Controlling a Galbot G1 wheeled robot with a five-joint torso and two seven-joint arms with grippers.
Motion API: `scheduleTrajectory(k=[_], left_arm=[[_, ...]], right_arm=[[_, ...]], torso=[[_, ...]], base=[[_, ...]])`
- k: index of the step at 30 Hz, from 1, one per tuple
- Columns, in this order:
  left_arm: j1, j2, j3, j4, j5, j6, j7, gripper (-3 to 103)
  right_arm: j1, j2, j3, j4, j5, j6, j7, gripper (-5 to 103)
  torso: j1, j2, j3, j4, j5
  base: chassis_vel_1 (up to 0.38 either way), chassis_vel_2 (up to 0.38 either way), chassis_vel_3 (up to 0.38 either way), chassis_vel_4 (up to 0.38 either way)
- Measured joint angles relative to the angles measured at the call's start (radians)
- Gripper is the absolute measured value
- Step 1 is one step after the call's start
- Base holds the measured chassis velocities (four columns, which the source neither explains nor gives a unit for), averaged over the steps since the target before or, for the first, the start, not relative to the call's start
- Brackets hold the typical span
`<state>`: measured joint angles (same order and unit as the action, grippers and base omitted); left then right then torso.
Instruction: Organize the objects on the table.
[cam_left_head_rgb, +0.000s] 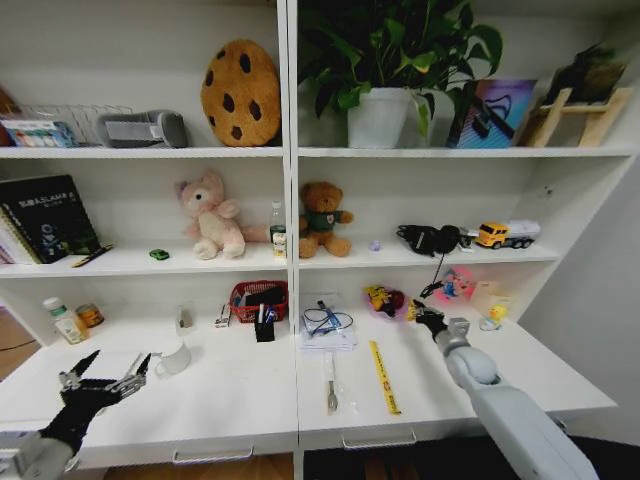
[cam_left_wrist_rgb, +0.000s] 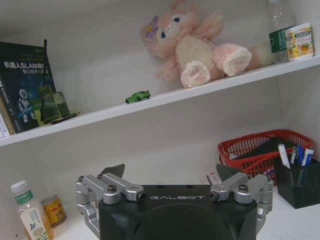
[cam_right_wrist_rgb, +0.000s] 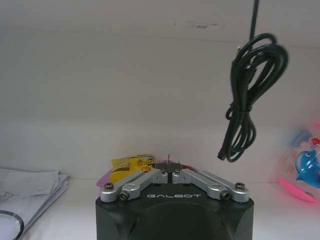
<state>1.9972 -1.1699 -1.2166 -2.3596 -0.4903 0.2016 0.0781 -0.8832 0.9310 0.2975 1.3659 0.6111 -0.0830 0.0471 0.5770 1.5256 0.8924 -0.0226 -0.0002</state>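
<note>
A: How far along?
B: Barely; yellow ruler (cam_left_head_rgb: 384, 377) lies near the desk (cam_left_head_rgb: 230, 400) front edge, pen cup (cam_left_head_rgb: 264, 325) toward the back.
A: Grippers?
B: Left gripper (cam_left_head_rgb: 108, 379) spread wide, empty; right gripper (cam_left_head_rgb: 424, 313) pinched together, nothing visibly held.

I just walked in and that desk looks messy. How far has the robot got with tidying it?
Little looks finished. The yellow ruler, white mug and small bottles lie scattered on the table. The right gripper is shut at a yellow packet near the back; the left gripper hovers open, empty, near the mug.
</note>
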Motion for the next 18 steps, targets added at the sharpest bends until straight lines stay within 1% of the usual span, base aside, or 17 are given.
scheduleTrajectory(k=[3,5,7,11,12,14,18], left_arm=[[0.000,0.000,0.000,0.000,0.000,0.000,0.000,100],[0.000,0.000,0.000,0.000,0.000,0.000,0.000,100],[0.000,0.000,0.000,0.000,0.000,0.000,0.000,100],[0.000,0.000,0.000,0.000,0.000,0.000,0.000,100],[0.000,0.000,0.000,0.000,0.000,0.000,0.000,100],[0.000,0.000,0.000,0.000,0.000,0.000,0.000,100],[0.000,0.000,0.000,0.000,0.000,0.000,0.000,100]], right_arm=[[0.067,0.022,-0.033,-0.070,-0.018,0.013,-0.006,0],[0.097,0.031,-0.042,-0.104,-0.028,0.022,-0.013,0],[0.161,0.048,-0.056,-0.176,-0.045,0.033,-0.025,0],[0.190,0.058,-0.063,-0.218,-0.051,0.042,-0.034,0],[0.211,0.069,-0.066,-0.252,-0.057,0.049,-0.041,0],[0.250,0.094,-0.066,-0.327,-0.080,0.073,-0.061,0],[0.262,0.106,-0.067,-0.356,-0.092,0.082,-0.071,0]], torso=[[0.000,0.000,0.000,-0.0001,0.0005],[0.000,0.000,0.000,0.0000,-0.0002],[0.000,0.000,0.000,0.0000,0.0001],[0.000,0.000,0.000,0.0001,-0.0003],[0.000,0.000,0.000,-0.0001,0.0003],[0.000,0.000,0.000,0.0001,0.0001],[0.000,0.000,0.000,0.0000,0.0003]], base=[[0.000,0.000,0.000,0.000],[0.000,0.000,0.000,0.000],[0.000,0.000,0.000,0.000],[0.000,0.000,0.000,0.000],[0.000,0.000,0.000,0.000],[0.000,0.000,0.000,0.000],[0.000,0.000,0.000,0.000]])
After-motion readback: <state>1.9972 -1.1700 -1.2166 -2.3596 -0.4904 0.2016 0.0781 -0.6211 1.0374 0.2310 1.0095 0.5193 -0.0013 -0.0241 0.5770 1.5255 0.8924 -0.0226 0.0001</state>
